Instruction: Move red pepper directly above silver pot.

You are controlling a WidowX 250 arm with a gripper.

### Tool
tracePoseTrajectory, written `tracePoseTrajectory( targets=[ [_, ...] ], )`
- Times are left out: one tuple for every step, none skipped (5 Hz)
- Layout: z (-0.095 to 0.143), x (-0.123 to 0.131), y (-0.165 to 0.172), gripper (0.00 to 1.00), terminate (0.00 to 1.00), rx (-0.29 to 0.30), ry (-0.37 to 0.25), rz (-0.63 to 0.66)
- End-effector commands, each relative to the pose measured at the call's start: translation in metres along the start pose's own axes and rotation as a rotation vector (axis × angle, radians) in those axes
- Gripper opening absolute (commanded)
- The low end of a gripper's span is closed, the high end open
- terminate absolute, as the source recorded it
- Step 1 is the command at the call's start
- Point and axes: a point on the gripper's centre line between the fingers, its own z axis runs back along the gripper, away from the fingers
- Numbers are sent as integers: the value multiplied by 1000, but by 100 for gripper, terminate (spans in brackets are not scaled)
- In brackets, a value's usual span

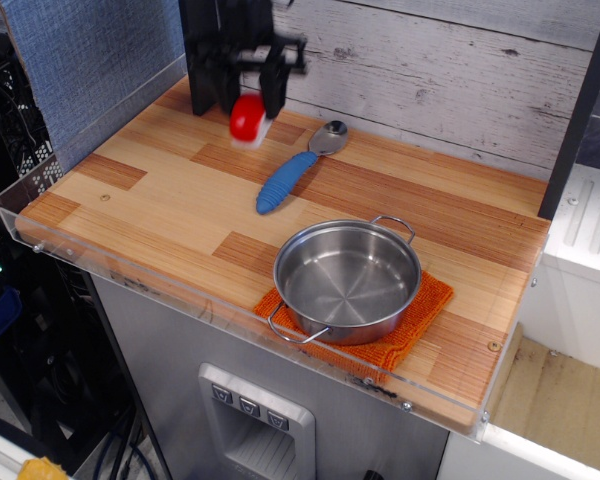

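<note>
The red pepper (247,118) is a small glossy red piece with a white side, held between the black fingers of my gripper (248,100) at the back left of the wooden board. It hangs lifted a little above the board. The gripper is shut on it and looks blurred. The silver pot (347,280) is a wide shallow steel pan with two wire loop handles. It stands on an orange cloth (420,318) near the front right, far from the pepper.
A blue-handled spoon (288,181) with a silver bowl lies between the pepper and the pot. A grey plank wall runs along the back. A clear acrylic rim (150,280) edges the board at the front and left.
</note>
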Motion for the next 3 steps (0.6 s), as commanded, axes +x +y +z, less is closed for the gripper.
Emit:
tracePoseTrajectory(
  targets=[
    [32, 5, -77, 0, 0, -69, -38, -143],
    [17, 0, -106, 0, 0, -13, -16, -216],
    [5, -8, -126, 0, 0, 27, -1, -258]
  ],
)
